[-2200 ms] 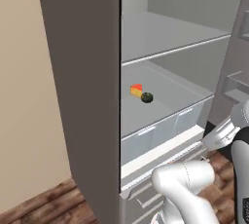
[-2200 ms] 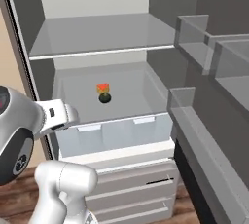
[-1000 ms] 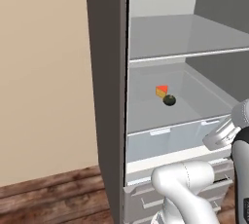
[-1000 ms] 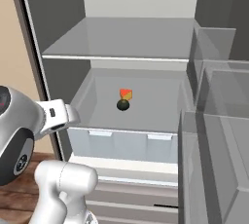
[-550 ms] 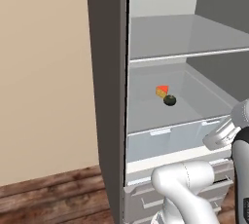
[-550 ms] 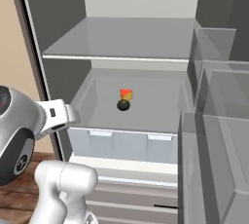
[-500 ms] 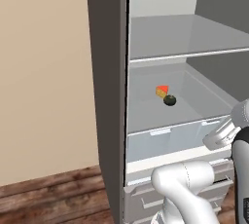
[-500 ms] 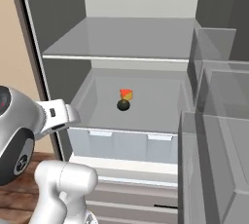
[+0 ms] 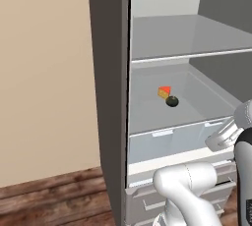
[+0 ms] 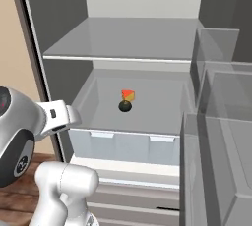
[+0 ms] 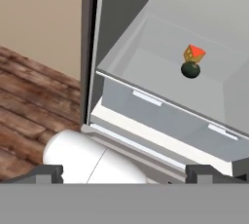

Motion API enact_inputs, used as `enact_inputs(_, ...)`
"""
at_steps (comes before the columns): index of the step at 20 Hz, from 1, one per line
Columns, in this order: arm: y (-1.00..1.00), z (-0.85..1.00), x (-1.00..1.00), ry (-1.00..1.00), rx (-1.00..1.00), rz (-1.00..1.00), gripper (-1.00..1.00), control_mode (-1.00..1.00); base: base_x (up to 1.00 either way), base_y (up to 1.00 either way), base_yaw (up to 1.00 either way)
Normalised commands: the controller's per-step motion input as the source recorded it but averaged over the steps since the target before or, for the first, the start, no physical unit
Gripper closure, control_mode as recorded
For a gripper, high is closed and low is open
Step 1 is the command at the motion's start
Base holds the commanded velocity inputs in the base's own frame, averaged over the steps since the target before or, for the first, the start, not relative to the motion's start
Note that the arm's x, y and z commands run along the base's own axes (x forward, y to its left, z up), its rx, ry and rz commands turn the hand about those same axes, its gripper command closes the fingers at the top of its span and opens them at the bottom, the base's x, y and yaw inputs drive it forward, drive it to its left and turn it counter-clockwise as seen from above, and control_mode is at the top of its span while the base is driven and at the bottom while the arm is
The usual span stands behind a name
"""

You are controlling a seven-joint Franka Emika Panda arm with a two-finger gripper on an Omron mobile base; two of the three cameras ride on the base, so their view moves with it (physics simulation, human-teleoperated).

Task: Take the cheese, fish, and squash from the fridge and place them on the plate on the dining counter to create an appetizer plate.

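Since the base swung to face the fridge (image 10: 29,33) nothing has moved, and with the gripper (image 11: 124,172) wide open and empty, reach level over the drawer front toward 1 o'clock, where the cheese (image 11: 194,52) touches the squash (image 11: 190,69).

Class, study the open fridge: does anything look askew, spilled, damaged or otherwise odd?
Nothing stands out. The cheese and squash sit close together on the fridge shelf above the drawer; nothing is spilled or broken. The fish can't be made out.
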Motion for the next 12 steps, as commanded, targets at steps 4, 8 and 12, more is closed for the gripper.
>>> enact_inputs(4,0.00,0.00,0.00,0.00,0.00,0.00,-1.00,1.00,0.98,0.00,0.07)
enact_inputs(8,0.00,0.00,0.00,0.00,0.00,0.00,-1.00,1.00,1.00,-0.07,0.08)
enact_inputs(12,0.00,0.00,0.00,0.00,0.00,0.00,-1.00,1.00,1.00,-0.15,0.10)
